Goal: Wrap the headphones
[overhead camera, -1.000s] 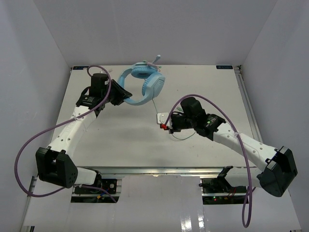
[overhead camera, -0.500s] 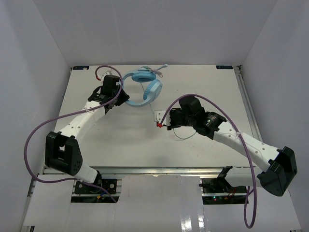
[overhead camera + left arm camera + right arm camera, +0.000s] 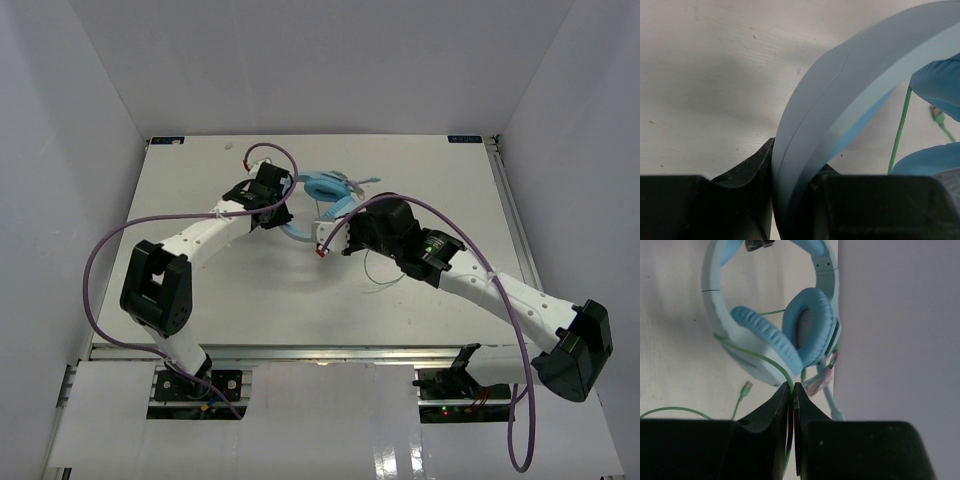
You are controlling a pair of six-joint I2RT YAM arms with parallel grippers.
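The light blue headphones [image 3: 330, 189] are held up over the back middle of the table, ear cups together. My left gripper [image 3: 281, 213] is shut on the headband [image 3: 850, 90], which runs up between its jaws. My right gripper [image 3: 323, 243] sits just in front of the ear cups [image 3: 807, 325] and is shut on the thin green cable [image 3: 755, 352]. The cable runs from the jaws up across one ear cup. Its loose end with a plug [image 3: 746, 386] lies on the table. More slack cable [image 3: 381, 276] lies to the right of the gripper.
Thick purple robot cables [image 3: 100, 260] loop off both arms, the right one [image 3: 515, 380] hanging past the front edge. White walls [image 3: 90, 120] close in the left, back and right sides of the table [image 3: 200, 300].
My left gripper has carried the headphones right and nearer. My right gripper has moved up and farther back with the cable, close to the ear cups.
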